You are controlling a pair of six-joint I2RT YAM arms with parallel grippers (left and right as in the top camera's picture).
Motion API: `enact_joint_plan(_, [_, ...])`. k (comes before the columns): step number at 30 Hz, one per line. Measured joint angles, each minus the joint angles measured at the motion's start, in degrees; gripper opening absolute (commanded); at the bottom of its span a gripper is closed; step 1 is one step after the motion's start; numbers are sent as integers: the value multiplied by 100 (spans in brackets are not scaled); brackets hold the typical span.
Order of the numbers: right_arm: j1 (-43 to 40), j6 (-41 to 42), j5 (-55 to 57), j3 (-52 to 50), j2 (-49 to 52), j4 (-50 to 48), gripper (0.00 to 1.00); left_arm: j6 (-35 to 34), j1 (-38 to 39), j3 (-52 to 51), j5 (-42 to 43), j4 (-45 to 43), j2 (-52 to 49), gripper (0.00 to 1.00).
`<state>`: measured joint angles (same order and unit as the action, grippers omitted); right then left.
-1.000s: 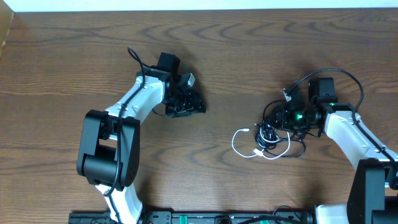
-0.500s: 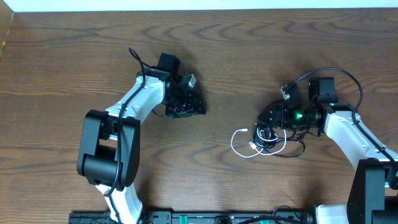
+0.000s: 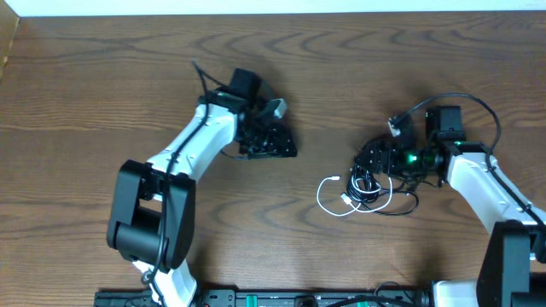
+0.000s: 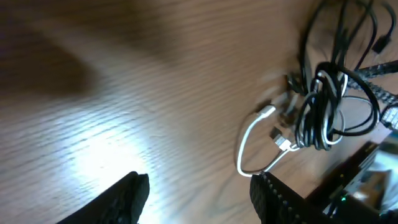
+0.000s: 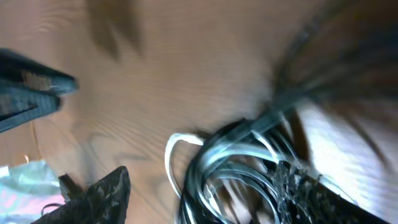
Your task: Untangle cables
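1. Here, the black cable (image 3: 367,182) lies bunched in tight coils on the table (image 3: 102,68), right of mid-frame in the overhead view.
2. The white cable (image 4: 244,138) runs into that bunch and bows out in a loop on its left.
3. The right tool (image 5: 199,193) stands spread astride the bunch, though its view is blurred.
4. The left tool (image 4: 198,199), spread and empty, hangs near mid-frame, well apart from the cables.
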<state>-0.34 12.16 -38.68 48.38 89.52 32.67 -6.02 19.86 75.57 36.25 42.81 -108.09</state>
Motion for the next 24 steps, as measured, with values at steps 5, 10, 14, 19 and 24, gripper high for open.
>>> enact_joint_plan(5, [-273, 131, 743, 514, -420, 1005, 76, -127, 492, 608, -501, 284, 0, 59])
enact_joint_plan(10, [-516, 186, 1832, 896, -831, 1832, 81, -369, 975, 846, -710, 61, 20, 63])
enact_joint_plan(14, [-616, 210, 2350, 885, -824, 2094, 99, -577, 1425, 846, -890, -247, 17, 67])
enact_joint_plan(19, [-625, 186, 2680, 813, -824, 2041, 99, -721, 1880, 846, -1121, -577, -50, 68])
enact_joint_plan(24, [-651, 208, 2822, 647, -824, 1971, 99, -776, 2197, 846, -1283, -695, -260, 68])
